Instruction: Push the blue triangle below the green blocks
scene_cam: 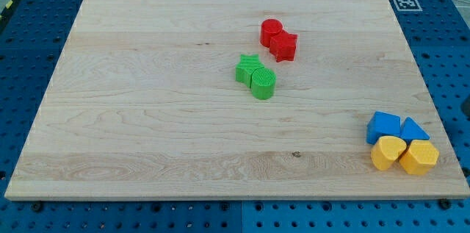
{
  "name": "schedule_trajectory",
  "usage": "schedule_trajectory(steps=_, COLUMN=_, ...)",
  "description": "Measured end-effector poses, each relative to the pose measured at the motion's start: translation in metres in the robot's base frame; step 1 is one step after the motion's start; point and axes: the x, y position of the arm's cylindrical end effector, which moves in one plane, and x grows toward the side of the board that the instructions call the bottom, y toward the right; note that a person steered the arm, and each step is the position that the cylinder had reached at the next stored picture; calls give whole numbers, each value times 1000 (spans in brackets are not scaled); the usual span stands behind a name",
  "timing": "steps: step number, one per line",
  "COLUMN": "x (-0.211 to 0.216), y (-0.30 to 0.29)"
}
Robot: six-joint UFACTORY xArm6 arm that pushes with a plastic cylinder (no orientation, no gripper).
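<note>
Although the tip is out of view and no claw state can be told, the blue triangle (415,129) sits near right, touching yellow blocks (404,155). Approach from its right, pushing left toward just nearer than the green blocks (256,76).

Blue triangle (414,129) boxed in: blue block (384,126) on view's left, yellow blocks (404,154) below.

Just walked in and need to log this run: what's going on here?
Nothing is being pushed right now; my tip is not in view. The blue triangle sits at the board's lower right, packed with a blue block and two yellow blocks. The green blocks sit near the middle, far from it, with the red blocks above them. The push is not yet done.
</note>
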Motion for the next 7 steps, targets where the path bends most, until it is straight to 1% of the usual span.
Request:
schedule_trajectory(steps=1, x=7, y=0)
schedule_trajectory(steps=2, x=23, y=0)
schedule_trajectory(steps=3, x=43, y=-14)
schedule_trajectory(steps=4, x=43, y=-50)
schedule_trajectory(steps=5, x=43, y=-66)
schedule_trajectory(steps=7, x=43, y=-79)
